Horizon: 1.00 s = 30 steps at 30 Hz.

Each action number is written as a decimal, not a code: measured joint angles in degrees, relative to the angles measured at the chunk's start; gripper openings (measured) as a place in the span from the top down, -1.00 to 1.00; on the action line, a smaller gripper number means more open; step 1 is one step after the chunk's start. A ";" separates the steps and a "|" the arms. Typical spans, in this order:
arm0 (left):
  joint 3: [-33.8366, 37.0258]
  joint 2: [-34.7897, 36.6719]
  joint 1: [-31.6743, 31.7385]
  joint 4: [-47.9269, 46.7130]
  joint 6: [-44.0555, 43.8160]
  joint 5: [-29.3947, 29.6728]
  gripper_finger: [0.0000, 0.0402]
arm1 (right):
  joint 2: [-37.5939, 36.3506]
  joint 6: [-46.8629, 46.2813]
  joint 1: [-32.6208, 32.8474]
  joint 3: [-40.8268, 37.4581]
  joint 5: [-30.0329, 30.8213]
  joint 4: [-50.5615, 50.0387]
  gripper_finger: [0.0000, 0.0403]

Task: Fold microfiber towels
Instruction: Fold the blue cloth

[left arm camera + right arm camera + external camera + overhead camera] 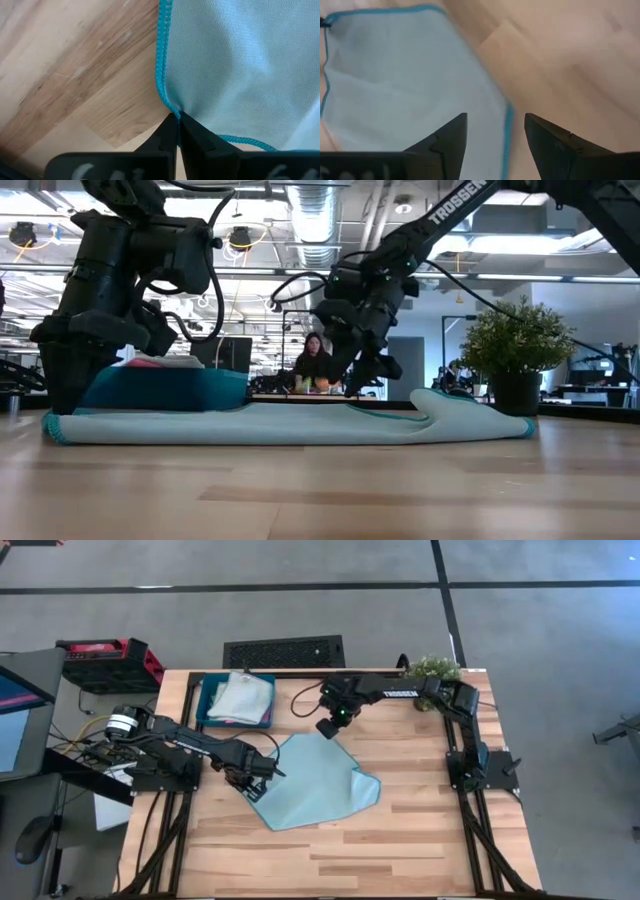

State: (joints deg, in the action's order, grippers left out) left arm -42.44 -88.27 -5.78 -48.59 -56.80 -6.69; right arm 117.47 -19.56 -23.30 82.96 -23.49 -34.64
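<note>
A light blue towel [315, 780] with a teal hem lies spread on the wooden table, and its right corner [365, 785] is folded over. My left gripper [252, 778] is shut on the towel's left corner, low at the table; the left wrist view [177, 117] shows this close up. My right gripper [328, 730] is open and empty above the towel's far corner. In the right wrist view [495, 120] its fingers stand on either side of the hem [508, 131], and in the low view [365, 365] it hangs clear of the cloth [280, 425]. My left gripper pinches the towel's left corner, right at the teal hem [167, 102], between its two shut fingertips. The fingers come from the table's left, slanting down. The towel lies flat on the table beyond them.
A dark teal tray [205, 705] at the far left holds other cloths, a pale one [240, 695] on top and pink [145, 363] showing. A potted plant [432, 668] stands at the far right. Bare wood lies toward the near edge [330, 860].
</note>
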 joint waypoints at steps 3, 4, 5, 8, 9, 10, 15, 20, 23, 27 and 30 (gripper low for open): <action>0.00 0.00 0.00 0.06 -0.02 -0.01 1.00 | 0.00 -1.67 0.57 -0.02 -0.13 0.05 -0.10; -0.01 0.00 0.00 0.08 -0.02 -0.06 1.00 | 0.00 -2.61 0.60 -0.02 -0.11 -0.01 -0.10; 0.00 0.00 0.00 0.10 -0.02 -0.16 1.00 | 0.00 -3.05 0.56 -0.02 -0.07 -0.04 -0.10; -0.01 0.00 0.00 0.15 -0.06 -0.21 1.00 | 0.00 -3.55 0.54 -0.02 0.82 -0.02 -0.10; -0.01 0.00 0.00 0.15 -0.07 -0.22 1.00 | 0.00 -3.53 0.54 -0.02 1.30 -0.04 -0.10; 0.00 0.00 0.00 0.15 -0.07 -0.22 1.00 | 0.00 -3.55 0.54 -0.02 1.36 -0.04 -0.10; -0.02 0.00 0.00 0.15 -0.26 -0.23 1.00 | 0.00 -4.02 0.39 -0.02 1.36 -0.04 -0.10; -0.02 0.00 0.00 0.15 -0.24 -0.23 1.00 | 0.00 -4.24 0.79 -0.02 1.51 -0.02 -0.10; -0.02 0.00 0.00 0.15 -0.24 -0.23 1.00 | 0.00 -4.14 0.88 -0.02 2.61 -0.09 -0.10; -0.02 0.00 0.00 0.13 -0.24 -0.23 1.00 | 0.10 -1.42 0.94 -0.04 4.67 -0.55 -0.10; -0.02 0.00 0.00 0.16 -0.24 -0.24 1.00 | 1.59 -2.14 1.18 -0.06 4.63 -0.42 -0.10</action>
State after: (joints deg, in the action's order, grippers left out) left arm -42.46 -88.27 -5.78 -48.44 -57.04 -6.93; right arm 119.06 -21.70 -22.11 82.89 -18.86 -35.05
